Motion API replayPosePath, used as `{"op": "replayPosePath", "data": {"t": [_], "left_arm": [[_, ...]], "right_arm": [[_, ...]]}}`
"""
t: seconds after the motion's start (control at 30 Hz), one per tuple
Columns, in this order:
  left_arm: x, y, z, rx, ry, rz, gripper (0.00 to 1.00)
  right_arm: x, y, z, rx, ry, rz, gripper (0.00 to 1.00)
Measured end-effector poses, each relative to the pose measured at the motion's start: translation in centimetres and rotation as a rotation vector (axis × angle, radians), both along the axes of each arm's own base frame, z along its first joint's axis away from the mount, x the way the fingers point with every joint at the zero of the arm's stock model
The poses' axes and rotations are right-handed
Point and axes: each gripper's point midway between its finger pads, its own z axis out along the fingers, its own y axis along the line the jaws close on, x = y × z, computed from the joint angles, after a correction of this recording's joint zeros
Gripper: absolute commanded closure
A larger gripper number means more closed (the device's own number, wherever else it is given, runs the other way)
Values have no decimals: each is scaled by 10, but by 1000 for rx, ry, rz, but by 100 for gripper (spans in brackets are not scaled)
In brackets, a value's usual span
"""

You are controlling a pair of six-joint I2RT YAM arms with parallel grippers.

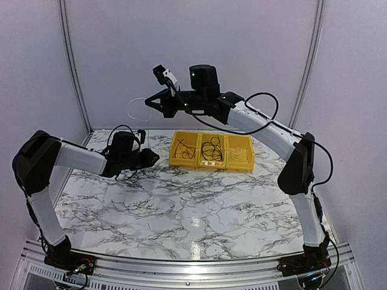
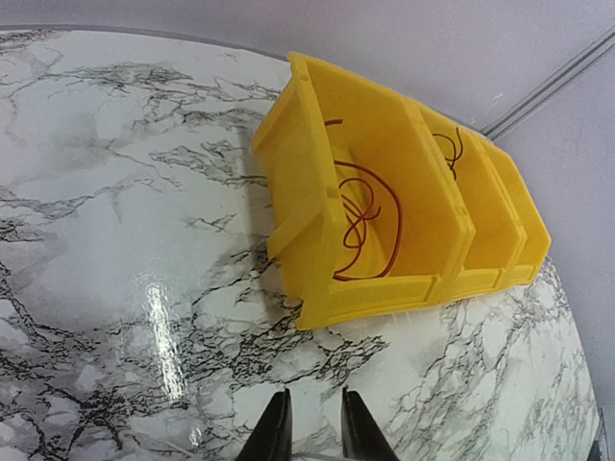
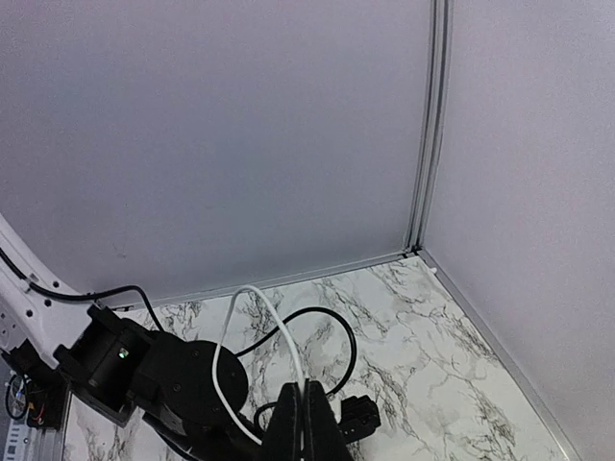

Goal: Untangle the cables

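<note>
My right gripper (image 1: 147, 103) is raised high over the back left of the table and is shut on a thin white cable (image 1: 130, 110). In the right wrist view the cable (image 3: 258, 297) loops up and left from the closed fingertips (image 3: 306, 392). My left gripper (image 1: 153, 158) hovers low over the marble just left of the yellow bins (image 1: 208, 166), jaws slightly apart with the white cable between them (image 2: 312, 423). Thin black cables (image 1: 211, 148) lie coiled in the middle compartment, partly visible in the left wrist view (image 2: 450, 146).
The left compartment holds a dark red wire (image 2: 370, 221) and the right compartment holds whitish wires (image 1: 239, 154). The left arm (image 3: 183, 379) with its thick black cable is directly below my right gripper. Walls enclose the table's back and sides.
</note>
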Motion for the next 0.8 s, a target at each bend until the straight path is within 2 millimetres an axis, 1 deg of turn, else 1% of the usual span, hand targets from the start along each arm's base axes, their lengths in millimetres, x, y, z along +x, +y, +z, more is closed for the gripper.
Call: {"op": "replayPosePath", "data": {"t": [0.13, 0.23, 0.3, 0.43, 0.5, 0.63, 0.73, 0.8], "left_arm": [[0, -3, -23, 10, 36, -11, 91], [-2, -4, -35, 14, 57, -24, 95], [-4, -5, -37, 10, 59, -33, 95], [-6, -9, -35, -10, 40, -54, 95], [-8, -8, -37, -10, 41, -62, 94], [-20, -3, -57, 14, 84, -68, 90], [-29, 2, -74, 33, 124, -71, 90], [-33, 4, -80, 40, 142, -72, 90]], "right_arm": [[-4, -2, 13, 27, -11, 10, 100], [-9, -6, 32, 61, -30, 15, 100], [-11, -12, 51, 92, -44, 10, 100], [-13, -30, 90, 167, -68, -9, 100], [-10, -44, 115, 216, -96, -30, 100], [-7, -76, 165, 306, -186, -82, 100], [-13, -99, 200, 361, -256, -108, 100], [-18, -115, 221, 390, -304, -131, 100]]}}
